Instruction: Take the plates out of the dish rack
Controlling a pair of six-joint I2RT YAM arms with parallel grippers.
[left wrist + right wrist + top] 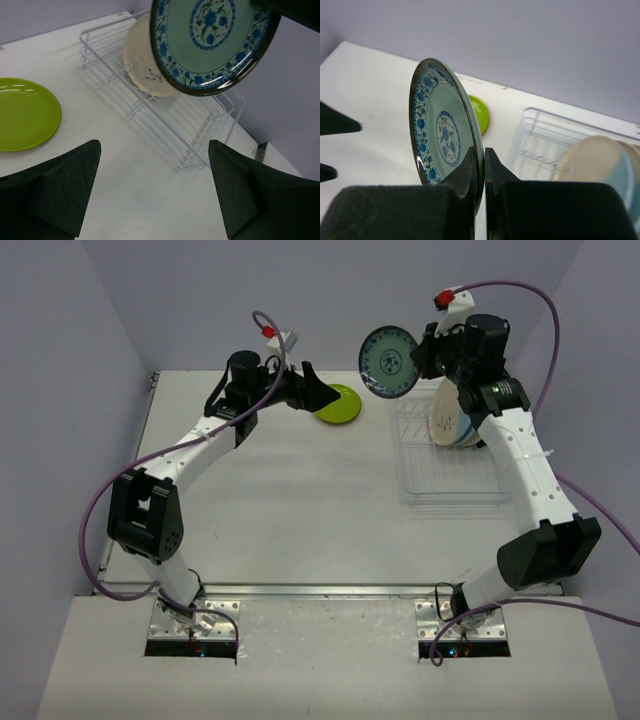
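My right gripper (420,358) is shut on the rim of a small teal-patterned plate (388,361) and holds it upright in the air, left of the white wire dish rack (450,483). The plate also shows in the right wrist view (442,132) and the left wrist view (212,42). A cream plate (443,422) and a light-blue plate (466,435) stand in the rack's far end. A lime-green plate (339,404) lies flat on the table. My left gripper (318,393) is open and empty, just left of the lime-green plate (25,120).
The rack's flat grid base (170,120) is bare in front of the standing plates. The purple back wall (330,300) rises right behind the table's far edge. The table's left edge (140,460) runs past the left arm.
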